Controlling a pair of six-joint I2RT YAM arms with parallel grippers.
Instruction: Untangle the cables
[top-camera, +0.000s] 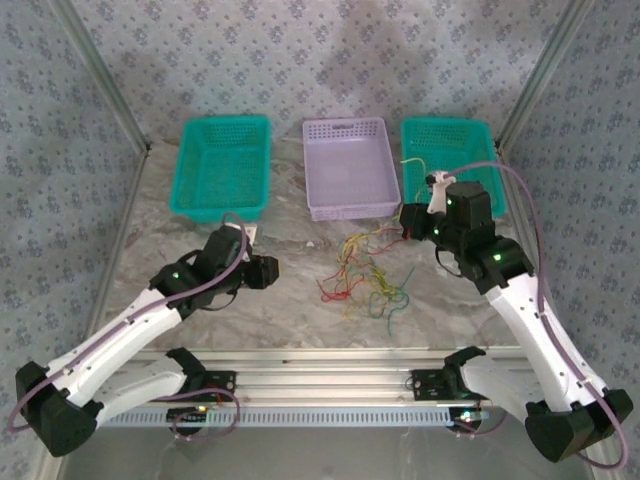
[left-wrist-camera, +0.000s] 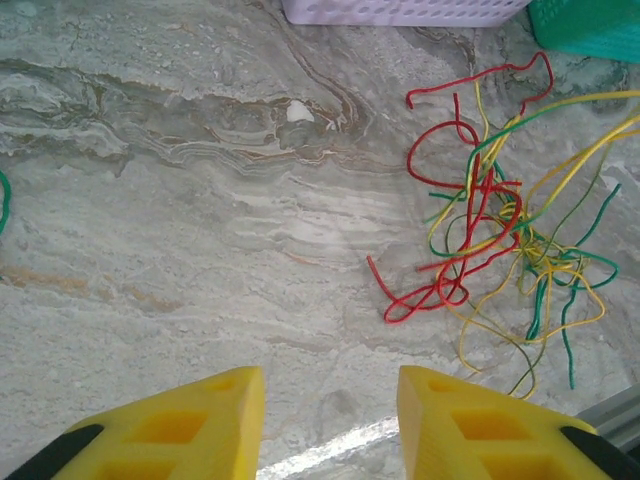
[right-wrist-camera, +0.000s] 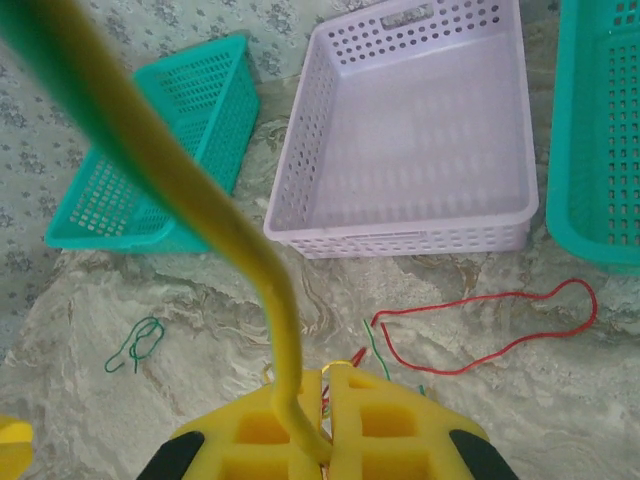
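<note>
The cables (top-camera: 365, 270) lie in a loose tangle of red, green and yellow strands on the marble table, between the two arms. My right gripper (right-wrist-camera: 328, 385) is shut on a yellow cable (right-wrist-camera: 200, 200) that curves up out of the closed fingers toward the camera. It hovers at the tangle's right edge (top-camera: 410, 222). A red strand (right-wrist-camera: 480, 330) loops on the table just ahead of it. My left gripper (left-wrist-camera: 330, 400) is open and well above bare table, and the tangle (left-wrist-camera: 500, 220) lies ahead to its right. In the top view this gripper (top-camera: 266, 272) sits left of the tangle.
Three baskets stand along the back: a teal one (top-camera: 222, 165) on the left, a lavender one (top-camera: 350, 165) in the middle and a teal one (top-camera: 450, 160) on the right. A small green strand (right-wrist-camera: 135, 345) lies apart on the table. An aluminium rail (top-camera: 330, 385) runs along the near edge.
</note>
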